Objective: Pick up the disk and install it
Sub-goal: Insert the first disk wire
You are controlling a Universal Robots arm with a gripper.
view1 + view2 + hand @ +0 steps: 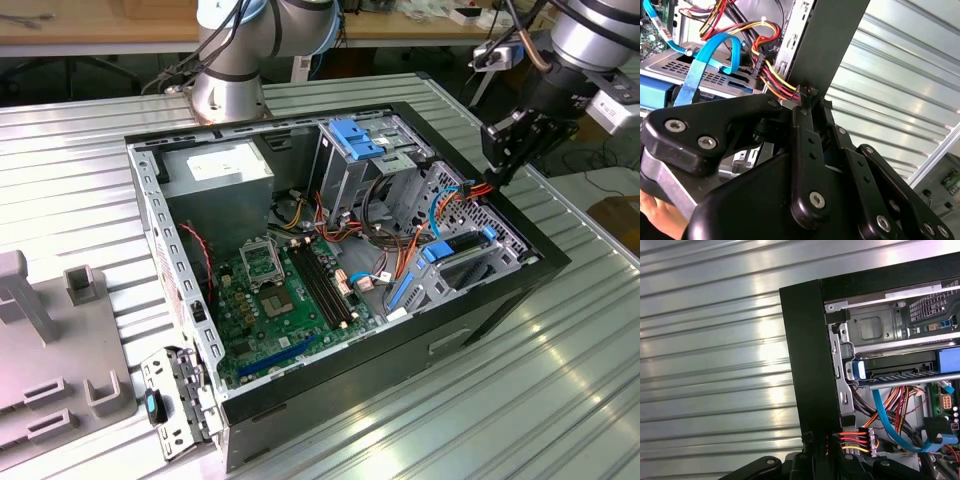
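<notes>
Bright blue plastic frames the disk (460,250), a flat dark drive that already lies level in the low bay at the corner of the computer case (533,243) on the exterior view's right. In the first wrist view its blue end tab and dark body (890,367) sit under a grey metal shelf, just inside the black case wall (805,365). The gripper (503,150) is not on the disk. It hangs above the case rim, apart from the bay and with the end of a bundle of red, orange and yellow power wires (478,188) between its fingers. In both wrist views its tip (817,450) (812,97) lines up with the edge of that wall, with the wire plug (855,440) right next to it. The gripper is partly open. Judging by how the disk lies, it looks slid home or nearly so, and the work now is about seating it squarely. To do that well, any push should go along the rail and not down on the drive. The arm should also keep off the blue flat cable (705,65) looping over the bay, since a snag there could pull a plug loose. Further out are the green circuit board (280,300), the upright grey cage with its own blue bracket (355,140), and the ribbed metal table (500,400).
</notes>
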